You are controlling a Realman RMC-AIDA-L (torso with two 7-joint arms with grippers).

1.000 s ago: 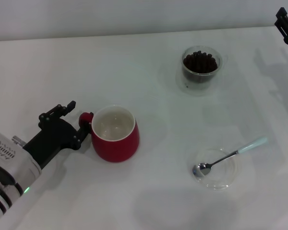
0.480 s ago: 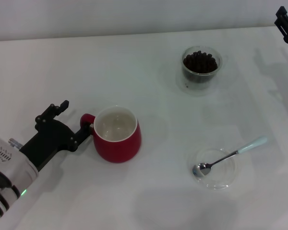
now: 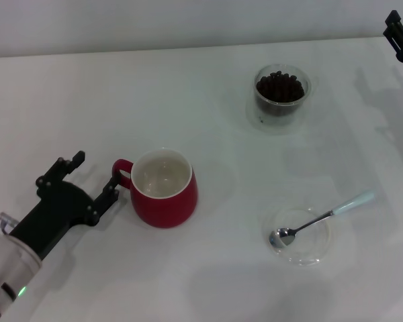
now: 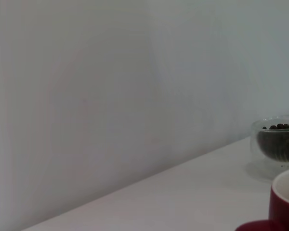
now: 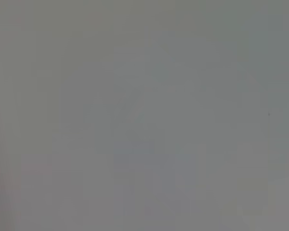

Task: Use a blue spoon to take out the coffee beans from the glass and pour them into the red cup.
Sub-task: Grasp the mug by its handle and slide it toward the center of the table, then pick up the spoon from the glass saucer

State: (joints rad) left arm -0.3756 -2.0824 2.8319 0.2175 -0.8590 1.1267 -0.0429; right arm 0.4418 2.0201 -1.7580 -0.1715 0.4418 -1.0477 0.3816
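The red cup [image 3: 164, 190] stands upright at centre left with its white inside showing nothing in it, and its rim also shows in the left wrist view [image 4: 286, 201]. My left gripper [image 3: 93, 172] is open just left of the cup's handle [image 3: 121, 168], with one fingertip [image 3: 112, 184] close beside it and nothing held. The glass [image 3: 281, 91] with the coffee beans [image 3: 279, 86] stands at the back right; glass [image 4: 278, 144]. The blue spoon [image 3: 322, 217] lies across a shallow clear dish at the front right, its bowl inside the dish. My right gripper [image 3: 401, 32] is parked at the far right edge.
The flat clear dish [image 3: 310, 251] under the spoon sits on the white table [image 3: 208, 127]. A pale wall runs along the table's far side. The right wrist view shows only a plain grey surface.
My left gripper has drawn back toward the lower left, off the cup's handle, which now stands free. The cup shifted slightly to the right. The right arm has not moved.
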